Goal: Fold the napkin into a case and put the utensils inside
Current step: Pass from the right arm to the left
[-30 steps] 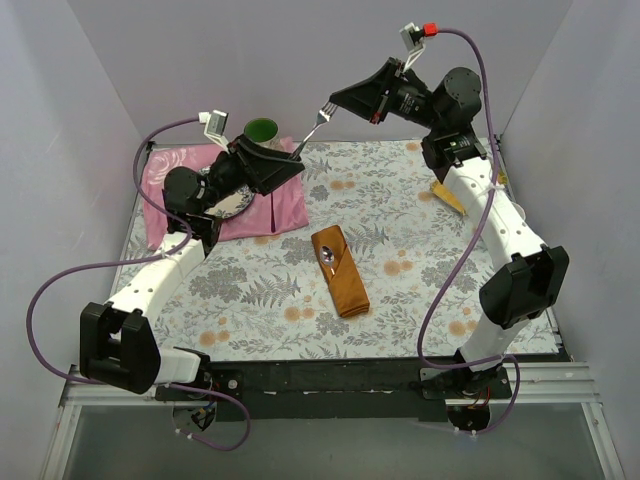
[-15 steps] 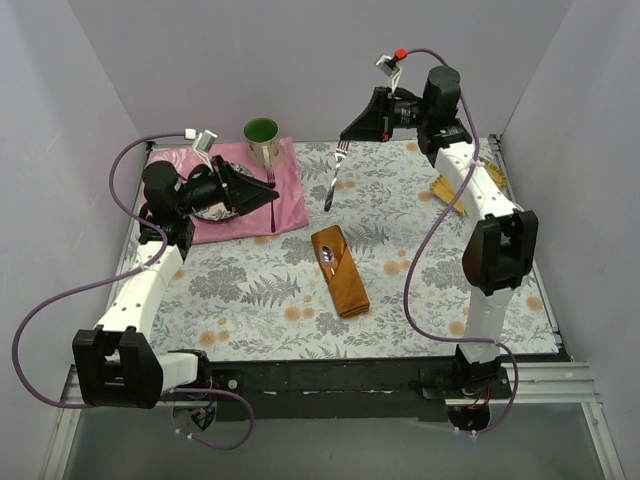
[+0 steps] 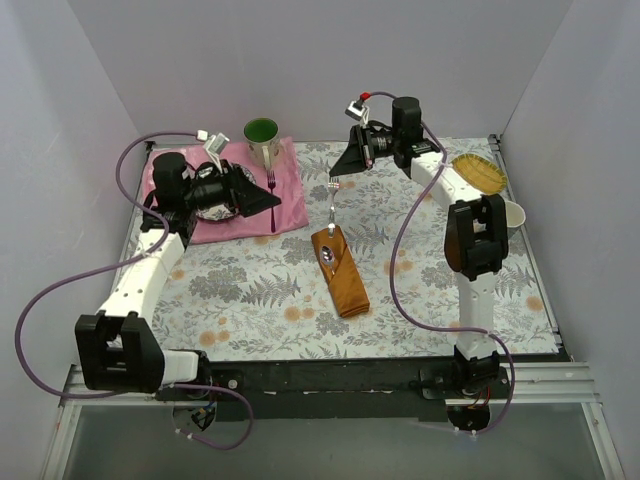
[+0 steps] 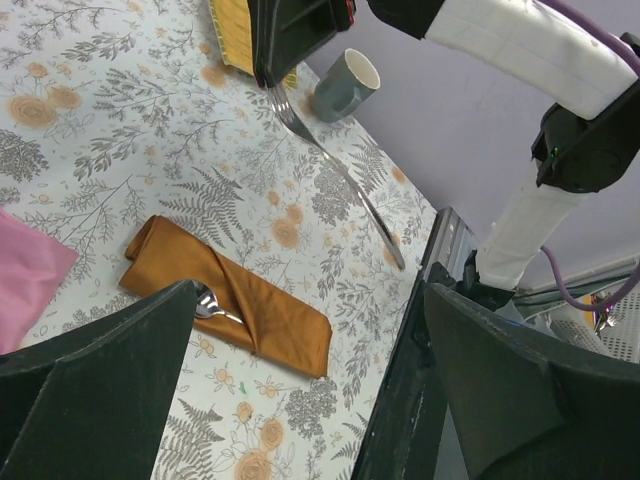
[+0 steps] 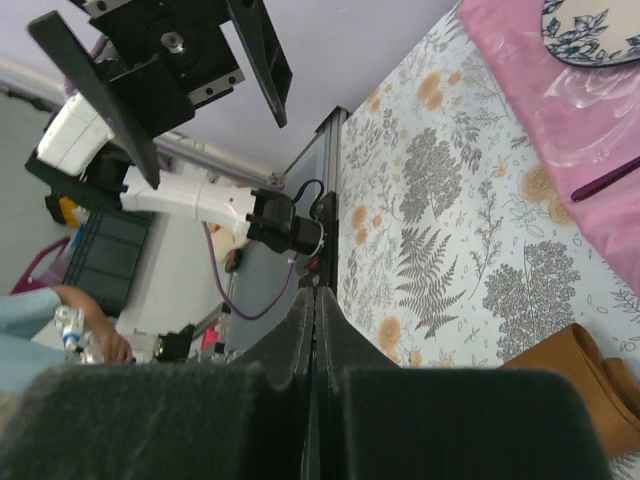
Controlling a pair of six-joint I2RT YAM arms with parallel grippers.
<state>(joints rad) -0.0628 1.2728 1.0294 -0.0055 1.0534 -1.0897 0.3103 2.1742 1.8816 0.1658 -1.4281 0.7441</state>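
Napkin point(image 3: 342, 280): already folded into the narrow case, flat on the table point(image 3: 250, 300), below and on the near side of the right gripper point(image 3: 343, 172).

Spoon point(image 3: 327, 256): tucked in, with its bowl showing at the case's far end. Fold step done, first utensil in.

Fork point(image 3: 332, 200): pinched near its head by the closed right gripper. The handle hangs down toward the far end of the case and is not yet inside. Judged to be the step in hand.

Purple utensil point(image 5: 612, 178): lies on the pink cloth point(image 3: 290, 215), just under the left gripper point(image 3: 272, 200). That gripper's fingers are spread wide and hold nothing. If this piece belongs to the set, it is left to do after the fork.

Beyond the left gripper stands a green cup point(image 3: 262, 135). Past the right gripper, on its outer side, is a grey cup point(image 4: 345, 85).

Writing: no brand, label or legible text on the cloth, the cutlery or the cups. The table cover carries only a fern-and-flower print.
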